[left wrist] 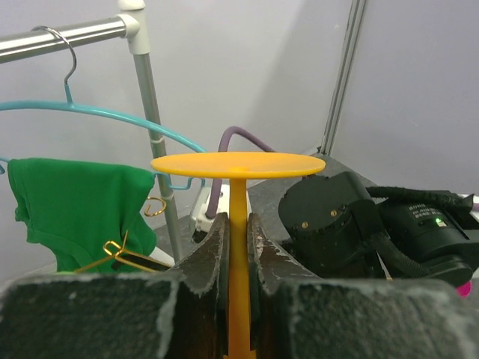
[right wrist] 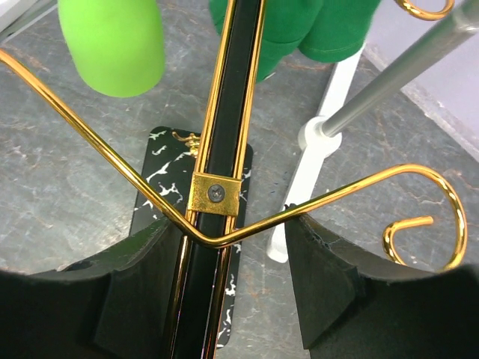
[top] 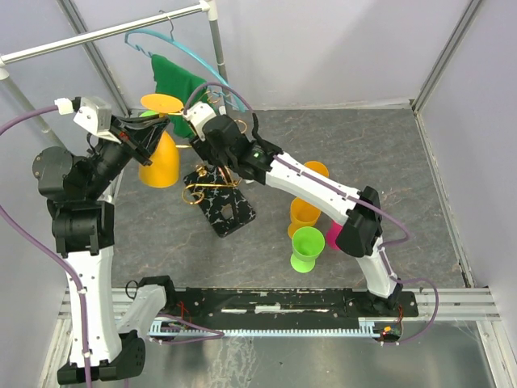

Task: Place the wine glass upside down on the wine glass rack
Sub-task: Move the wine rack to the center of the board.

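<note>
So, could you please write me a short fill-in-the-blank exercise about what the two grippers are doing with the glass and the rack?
1. The left gripper is shut on the ____ of the yellow-orange wine glass.
2. That glass is held with its round foot pointing ____.
3. The right gripper straddles the post of the wine glass rack with its jaws ____.
Missing words: stem; up; open.

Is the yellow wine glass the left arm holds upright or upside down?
Upside down: the wine glass has its flat foot on top, its bowl below the jaws.
</note>
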